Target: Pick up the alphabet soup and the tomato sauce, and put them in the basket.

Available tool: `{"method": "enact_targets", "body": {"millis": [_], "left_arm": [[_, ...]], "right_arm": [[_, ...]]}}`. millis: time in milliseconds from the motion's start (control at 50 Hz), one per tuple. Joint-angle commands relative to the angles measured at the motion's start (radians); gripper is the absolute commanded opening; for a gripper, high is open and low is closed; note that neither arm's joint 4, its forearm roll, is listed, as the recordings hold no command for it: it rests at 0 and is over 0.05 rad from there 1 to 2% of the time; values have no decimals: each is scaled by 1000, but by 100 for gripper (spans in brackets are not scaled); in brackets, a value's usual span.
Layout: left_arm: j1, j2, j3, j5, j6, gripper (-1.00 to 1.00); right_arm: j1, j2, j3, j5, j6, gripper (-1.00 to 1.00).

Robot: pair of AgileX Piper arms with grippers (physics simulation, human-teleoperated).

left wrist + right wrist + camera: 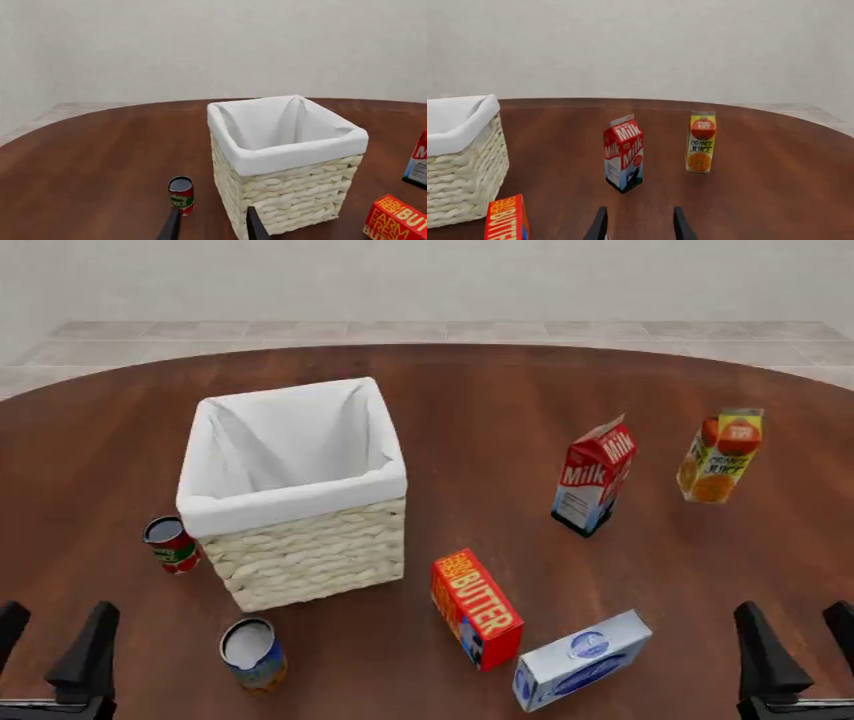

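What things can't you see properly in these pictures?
- Bottom of the basket: its cloth-lined walls hide it in every view.
- Alphabet soup: only in the front view; neither wrist view shows it.
- Butter box: cut off by the left wrist view's edge.
- Left gripper and right gripper: cut off by the front view's bottom edge.
- Blue and white box: label print too small to read.

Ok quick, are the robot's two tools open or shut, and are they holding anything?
Left tool: open, holding nothing.
Right tool: open, holding nothing.

Brown table (507,400); pale wall (427,280).
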Motion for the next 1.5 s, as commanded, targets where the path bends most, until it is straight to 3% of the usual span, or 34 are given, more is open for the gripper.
{"method": "enact_targets", "body": {"millis": [20, 240, 480, 520, 580, 940, 1020, 1440, 1480, 1500], "left_arm": [[-3, 0, -3, 2, 8, 100], [-9, 44, -3, -39, 6, 100], [5, 15, -27, 1, 6, 100], [55, 28, -41, 10, -30, 100], [27, 23, -47, 23, -4, 100], [23, 148, -216, 53, 3, 100], [30, 186, -253, 59, -22, 100], [48, 317, -360, 115, 39, 100], [57, 331, -366, 117, 30, 100], [75, 340, -374, 118, -16, 100]], "right_arm": [[-2, 4, -4, 1, -1, 100], [1, 2, -4, 2, -6, 100], [4, 0, -4, 0, -14, 100], [9, -1, -3, -3, -23, 100], [9, -1, -3, -2, -23, 100], [18, -1, -3, -10, -41, 100], [20, -2, -3, -11, -44, 100], [22, -1, -3, -9, -47, 100], [21, -2, -3, -9, -46, 100], [21, -2, -3, -8, -46, 100]]}}
